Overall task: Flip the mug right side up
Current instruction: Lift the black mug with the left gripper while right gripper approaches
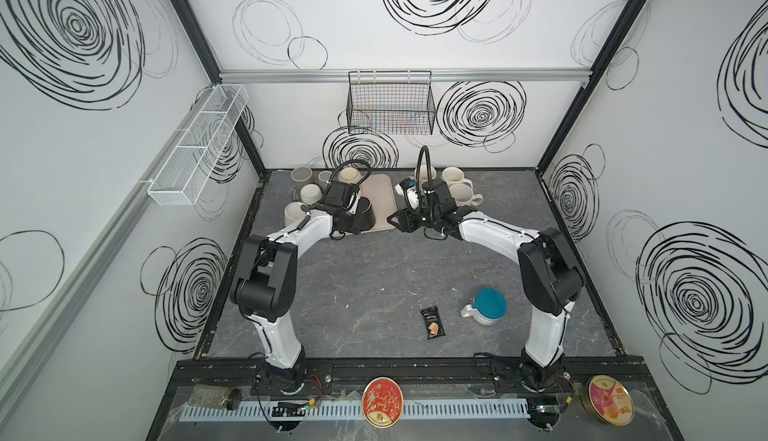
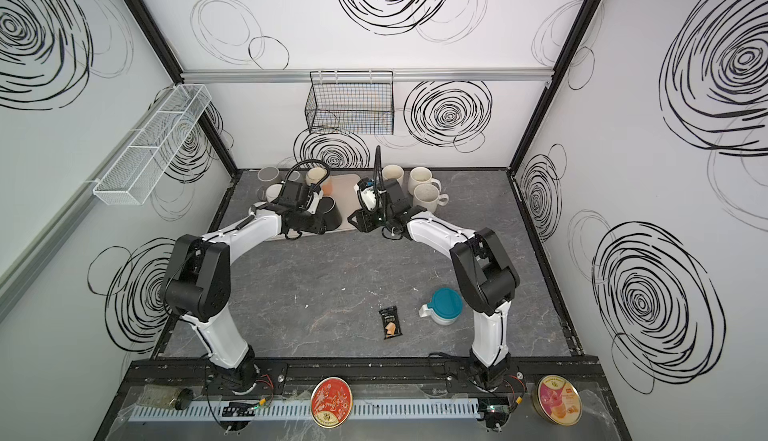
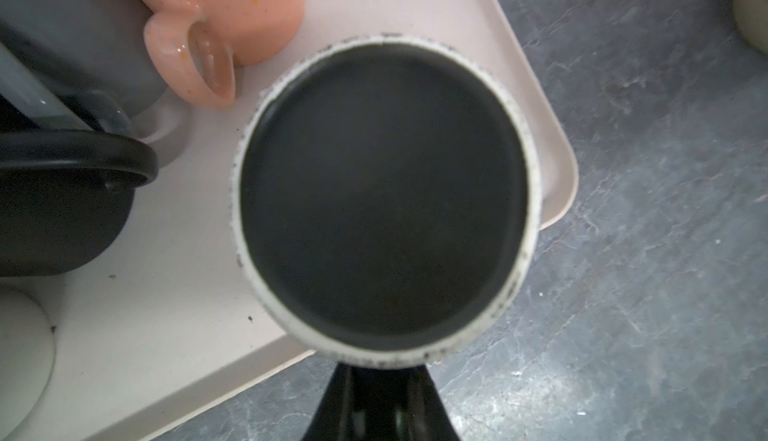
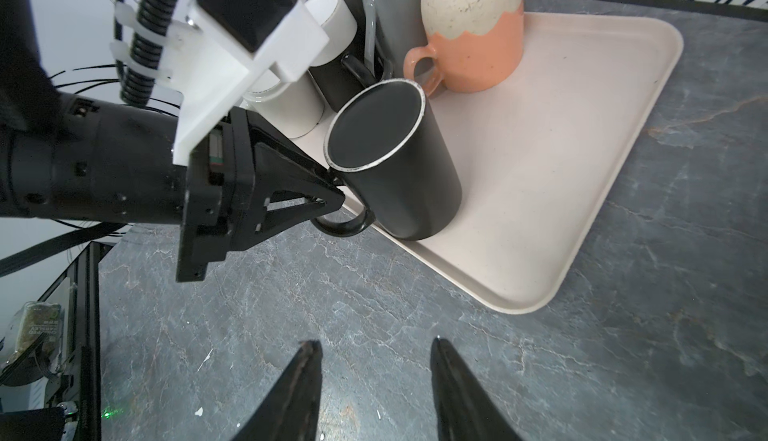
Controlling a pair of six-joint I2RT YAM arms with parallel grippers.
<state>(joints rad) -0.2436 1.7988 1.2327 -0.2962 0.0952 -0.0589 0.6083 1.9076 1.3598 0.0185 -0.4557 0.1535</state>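
Jaws: the left gripper [image 4: 336, 200] is clamped on the handle of the black mug [image 4: 399, 168]; the right gripper [image 4: 376, 380] has its jaws apart with nothing between them, over bare table [image 4: 249, 293].
Right wrist view, mug: it is base up and mouth down at the edge of the tray [image 4: 540, 210], leaning a little. I cannot tell whether its rim rests on the tray.
Right wrist view, risk: only the thin handle loop is held, so during the turn the heavy body could swing about the handle or slide out.
Right wrist view, neighbours: the peach mug [image 4: 478, 56] stands just behind and grey and white mugs are near. A turn swept that way could knock them.
Left wrist view, mug: its pale foot ring and dark base [image 3: 382, 197] fill the frame, partly over the tray's corner [image 3: 557, 168] and partly over the table.
Left wrist view, risk: if the mug drops here it would likely catch the tray's raised lip and topple or roll.
Top views, arms: both top views show the 2 grippers near each other at the tray, with the mug [image 1: 368, 212] beside the left one.
Top views, risk: the right gripper [image 1: 395, 220] sits close enough that a wide rotation could strike it.
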